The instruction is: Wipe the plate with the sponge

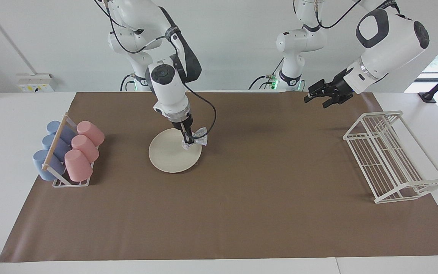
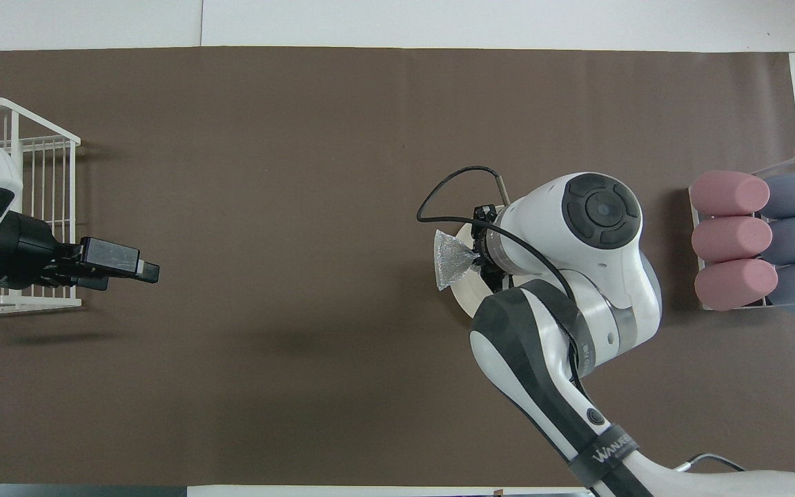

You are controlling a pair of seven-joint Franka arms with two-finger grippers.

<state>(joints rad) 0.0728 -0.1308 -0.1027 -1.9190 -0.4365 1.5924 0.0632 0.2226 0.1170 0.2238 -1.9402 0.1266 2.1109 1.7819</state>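
The right gripper (image 1: 188, 137), clamped on the crinkly silver-grey sponge (image 1: 198, 141), hangs over the round cream plate's (image 1: 169, 154) rim. Wiping looks finished; next, set the sponge down. The left gripper (image 1: 319, 96) waits open.

1 plate (image 1: 169, 156); 1 sponge (image 1: 198, 141); 3 pink cups (image 1: 85, 144); 3 blue cups (image 1: 51, 146); 2 racks (image 1: 388, 156); 2 grippers (image 1: 188, 139)

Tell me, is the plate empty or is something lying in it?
Empty: the plate shows bare; the right pincer holds the sponge at its rim.
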